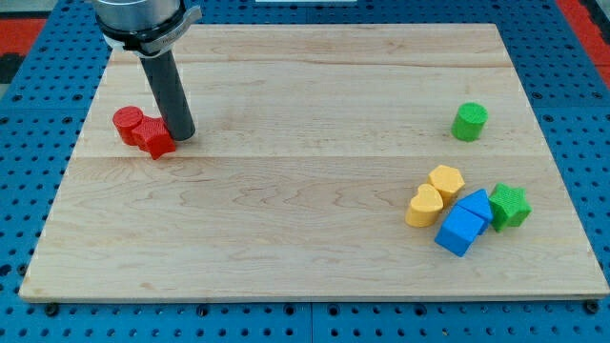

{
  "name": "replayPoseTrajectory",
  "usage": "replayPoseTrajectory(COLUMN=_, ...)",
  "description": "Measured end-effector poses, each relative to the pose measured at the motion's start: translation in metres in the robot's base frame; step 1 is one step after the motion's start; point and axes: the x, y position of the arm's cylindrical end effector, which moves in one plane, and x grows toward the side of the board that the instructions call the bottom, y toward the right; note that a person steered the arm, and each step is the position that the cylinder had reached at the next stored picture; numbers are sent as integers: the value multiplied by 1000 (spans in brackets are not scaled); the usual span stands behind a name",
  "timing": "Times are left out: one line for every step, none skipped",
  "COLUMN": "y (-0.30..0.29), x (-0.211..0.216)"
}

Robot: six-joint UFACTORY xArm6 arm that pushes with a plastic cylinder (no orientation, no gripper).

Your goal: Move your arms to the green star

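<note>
Touching the red star [158, 141], my tip [182, 136], its end partly hidden, far from green star [510, 205].

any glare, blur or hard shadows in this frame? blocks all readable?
Camera view: even, soft light, no glare on the wooden board. Only short, faint shadows beside the blocks. Focus is sharp overall; green star and green cylinder edges read cleanly. My tip sits against the red blocks, its end partly hidden by them. Arm cropped at the view's top.
</note>
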Motion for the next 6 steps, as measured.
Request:
replayPoseTrajectory(y=91, x=31)
replayPoseTrajectory(y=174, x=100)
replayPoseTrajectory(y=233, x=144)
replayPoseTrajectory(y=233, x=144)
replayPoseTrajectory(y=246, x=179)
replayPoseTrajectory(y=324, x=188)
